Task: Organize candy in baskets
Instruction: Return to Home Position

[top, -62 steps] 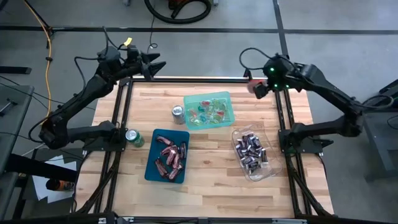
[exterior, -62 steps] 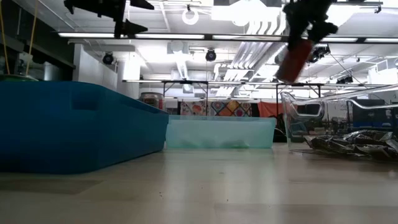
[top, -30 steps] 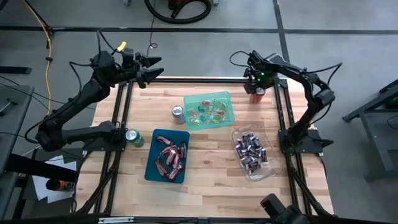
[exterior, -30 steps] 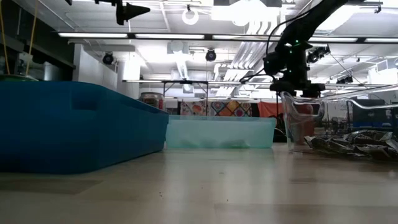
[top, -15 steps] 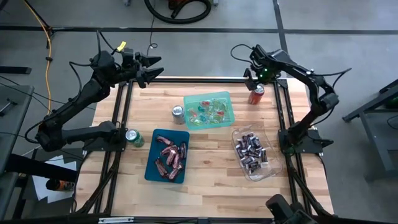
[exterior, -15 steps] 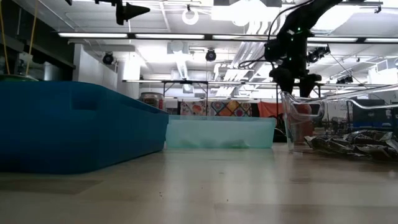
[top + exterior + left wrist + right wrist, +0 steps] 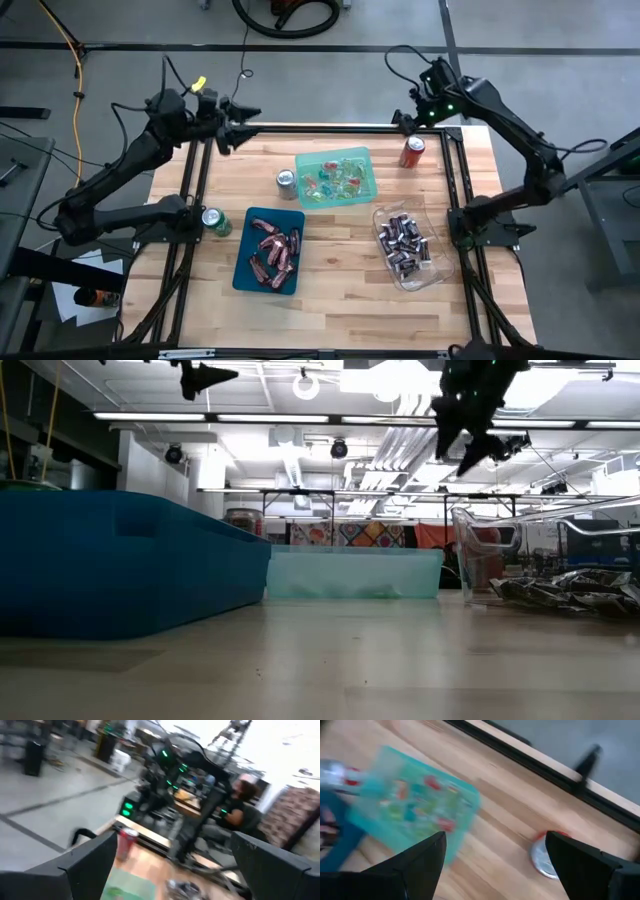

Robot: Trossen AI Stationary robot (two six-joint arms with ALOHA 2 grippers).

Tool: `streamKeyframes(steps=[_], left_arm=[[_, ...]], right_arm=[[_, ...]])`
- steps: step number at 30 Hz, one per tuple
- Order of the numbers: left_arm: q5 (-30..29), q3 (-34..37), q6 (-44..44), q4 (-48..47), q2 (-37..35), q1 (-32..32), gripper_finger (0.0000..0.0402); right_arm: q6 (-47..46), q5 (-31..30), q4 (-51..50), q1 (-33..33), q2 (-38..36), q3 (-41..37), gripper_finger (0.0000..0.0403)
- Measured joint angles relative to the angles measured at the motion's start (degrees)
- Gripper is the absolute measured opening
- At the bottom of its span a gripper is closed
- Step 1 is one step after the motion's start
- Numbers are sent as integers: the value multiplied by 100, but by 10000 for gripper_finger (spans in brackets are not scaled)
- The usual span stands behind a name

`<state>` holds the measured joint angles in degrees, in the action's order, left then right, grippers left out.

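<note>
Right fingers: both dark fingers (image 7: 417, 865) are spread wide, with wood, part of the green bin and part of the red can showing in the gap between them.
Right gripper: the right gripper (image 7: 404, 120) hangs in the air over the far right corner of the table (image 7: 330, 310), just beyond the red can (image 7: 411, 151).
Left fingers: the left fingers (image 7: 87, 865) are released and far apart, gripping nothing.
Left gripper: the left gripper (image 7: 236, 127) is raised over the far left corner and points inward across the table.
Candy: green and red pieces (image 7: 335, 178) lie in the light green bin (image 7: 300, 185). Pinkish-red bars (image 7: 275, 250) lie in the dark teal bin (image 7: 241, 272). Dark brown bars (image 7: 402, 243) lie in the clear bin (image 7: 430, 268).
High view only: the full layout shows here, including a silver can (image 7: 286, 180) just beside the green bin and a green can (image 7: 213, 221) beside the teal bin.
Low view only: the bin walls stand side on, and both grippers are well above them, near the picture's top.
Left wrist view only: a person (image 7: 240, 802) sits beyond the table, behind the right arm.
Right wrist view only: the red can's top is seen from above, apart from the green bin.
Edges: the red can is near the far right edge, the green can is at the left rail, and the clear bin is close to the right rail.
Open room: there is bare wood along the near side and between the teal and clear bins.
</note>
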<state>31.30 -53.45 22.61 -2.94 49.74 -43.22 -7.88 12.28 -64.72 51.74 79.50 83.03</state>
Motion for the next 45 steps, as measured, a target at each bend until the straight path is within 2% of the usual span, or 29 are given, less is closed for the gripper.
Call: streamKeyframes(steps=[4,10,14,18,20,29,33,40,45], left_arm=[[-145,420,195,147,-307,560,343],[-1126,1683,957,1280,-1026,1476,249],[-1723,2621,1330,2127,-1568,1999,158],[-2051,3369,1421,2716,-2065,2305,47],[-2109,3694,1439,3054,-2279,2378,13],[-2424,4876,1792,4546,-2964,2597,1],[-2441,5156,1873,4805,-3210,2805,0],[-2822,5274,1666,4664,-3397,3333,0],[-3293,5274,1416,4607,-3394,3886,0]], right_arm=[[-241,43,448,-429,-238,-124,316],[-367,30,773,-1091,-279,-136,246],[-371,-153,924,-1479,-279,-136,158],[-518,-187,1031,-1741,-279,-136,37],[-592,-169,1067,-1847,-279,-136,12],[-773,596,1064,-2406,-279,-136,7],[-1036,778,1062,-2619,-279,-136,4],[-1494,745,1060,-3007,-633,-144,1],[-1631,57,1057,-3555,-1069,-144,0]])
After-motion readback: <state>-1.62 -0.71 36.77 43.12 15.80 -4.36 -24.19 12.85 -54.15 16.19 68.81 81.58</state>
